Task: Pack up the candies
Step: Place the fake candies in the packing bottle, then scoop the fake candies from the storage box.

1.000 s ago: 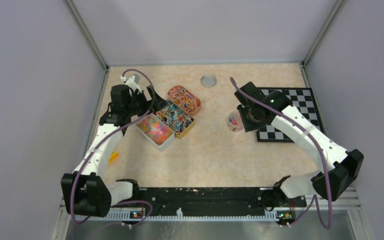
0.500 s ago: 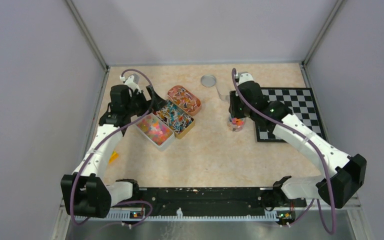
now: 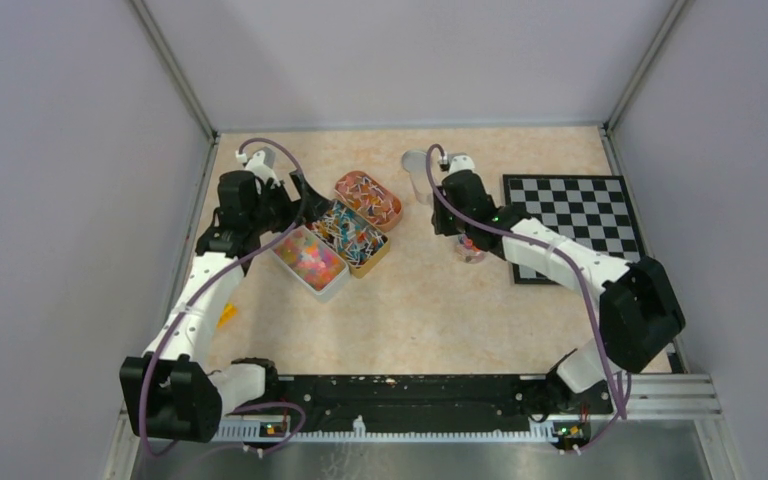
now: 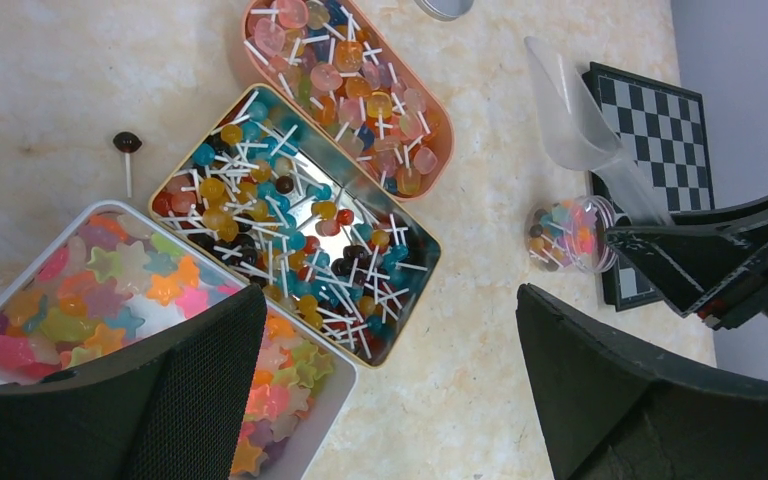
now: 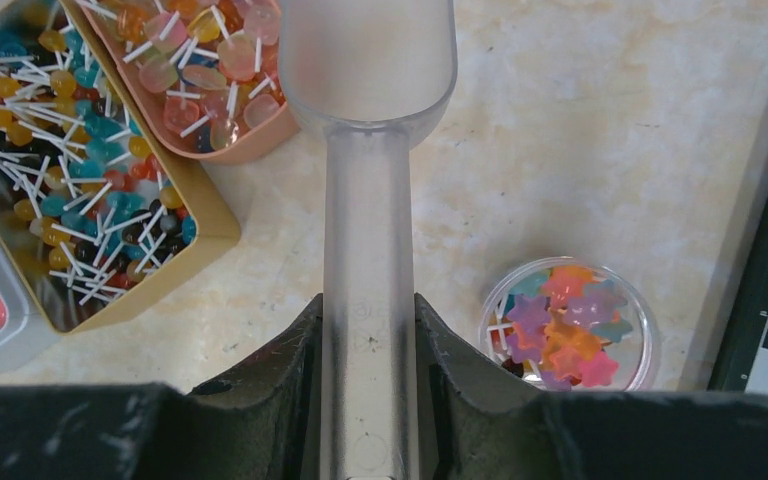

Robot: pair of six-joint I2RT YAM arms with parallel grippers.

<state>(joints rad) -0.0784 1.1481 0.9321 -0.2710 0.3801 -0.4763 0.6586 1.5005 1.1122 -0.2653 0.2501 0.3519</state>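
I've swung my right gripper (image 5: 368,330), clamped on the clear scoop (image 5: 365,60) by its handle, off the candy jar (image 5: 646,345) now just to its right, the empty bowl aimed at the back of the table, so another scoop looks due; my left gripper (image 4: 390,380) hangs open over the star candies (image 4: 110,290).
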